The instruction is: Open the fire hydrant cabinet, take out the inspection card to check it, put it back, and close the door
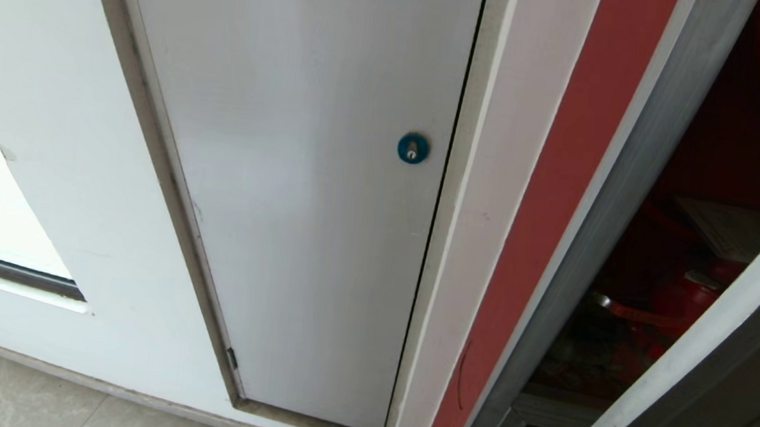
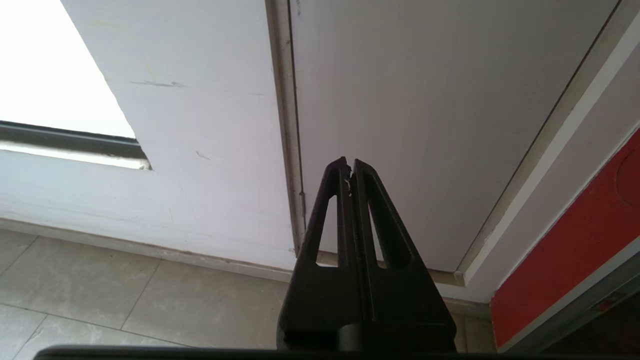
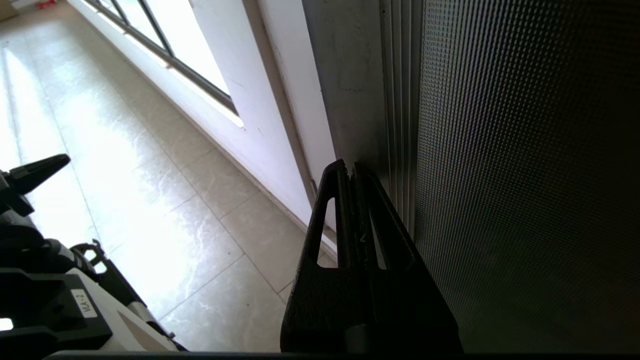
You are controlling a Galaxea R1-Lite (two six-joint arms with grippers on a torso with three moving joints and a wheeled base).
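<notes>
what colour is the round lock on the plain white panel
Blue, with a small silver keyhole at its centre; the round lock on the white panel shows best in the head view.

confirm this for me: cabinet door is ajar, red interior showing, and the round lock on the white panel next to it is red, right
Not quite. The round lock on the white panel is blue, not red, as the head view shows. The rest holds: the door stands ajar and the fire hydrant cabinet shows its red interior.
</notes>
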